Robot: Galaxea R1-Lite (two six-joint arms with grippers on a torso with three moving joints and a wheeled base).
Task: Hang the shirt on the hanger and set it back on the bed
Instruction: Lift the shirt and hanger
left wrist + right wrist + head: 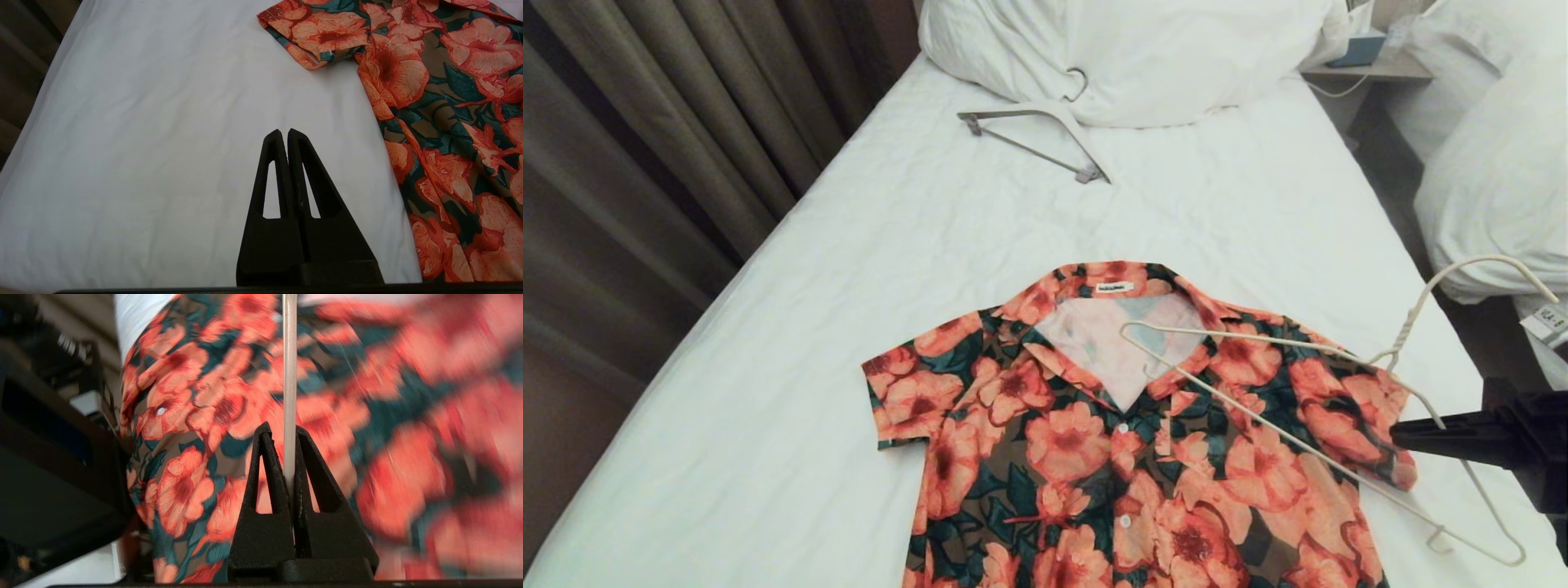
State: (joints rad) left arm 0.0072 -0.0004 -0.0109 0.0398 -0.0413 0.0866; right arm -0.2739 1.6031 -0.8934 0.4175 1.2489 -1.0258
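While the shirt (1143,441) lies flat, collar up, on the bed (792,351), a thicker white hanger (1045,135) rests near the duvet heap (1135,57), well apart. Reaching in from the right edge, mostly cut off, the right gripper (1401,433) pinches the hanger (1307,408), which slants over the shirt's collar and sleeve. Beside the shirt's other sleeve, the left gripper (284,132) hovers closed and empty above bare sheet.

Soft even indoor light, faint shadows, right wrist view motion-blurred
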